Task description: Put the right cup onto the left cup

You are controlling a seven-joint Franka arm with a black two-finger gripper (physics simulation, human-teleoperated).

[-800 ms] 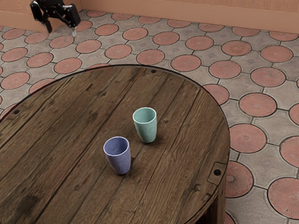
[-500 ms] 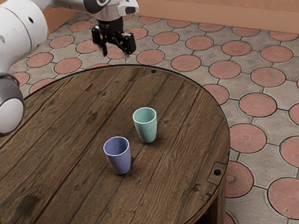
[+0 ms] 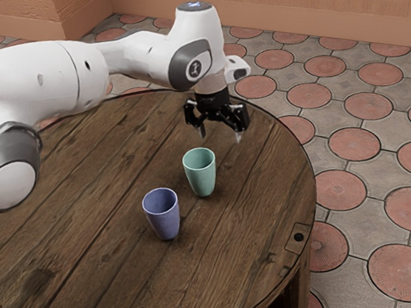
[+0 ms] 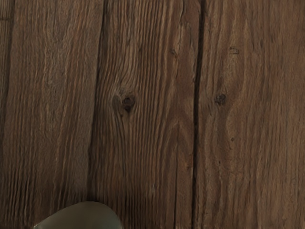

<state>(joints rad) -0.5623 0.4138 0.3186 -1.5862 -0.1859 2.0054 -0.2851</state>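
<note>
Exterior view. The arm (image 3: 58, 81), with white housings and dark grey joint covers, enters from the exterior view's left and reaches over the round, dark wooden counter (image 3: 93, 223). The black gripper (image 3: 220, 135) is in the released state: its two fingertips stand apart, with open space between them, and point downward. It is positioned above the counter surface, near the green cup (image 3: 201, 176) and toward the far edge of the counter from it. The gripper and the green cup are apart.

Two cups are located on the counter. Both stand upright, mouths facing up. The green cup stands nearer the far edge of the counter and farther toward the exterior view's right. The purple cup (image 3: 164, 220) stands nearer the camera and farther toward the exterior view's left. The cups are near each other and separate; neither is stacked on the other. The counter stands on a floor (image 3: 387, 271) of round reddish tiles set in grey paving, with an orange-brown wall (image 3: 318, 11) behind.

Wrist view. The camera faces the wooden planks of the counter. Dark seams run between the planks, and two dark knots (image 4: 127, 102) mark the grain. A smooth, rounded grey-green shape (image 4: 86, 217) is cut off by the picture edge. Its hue is consistent with the green cup; its identity cannot be confirmed from this view alone.
</note>
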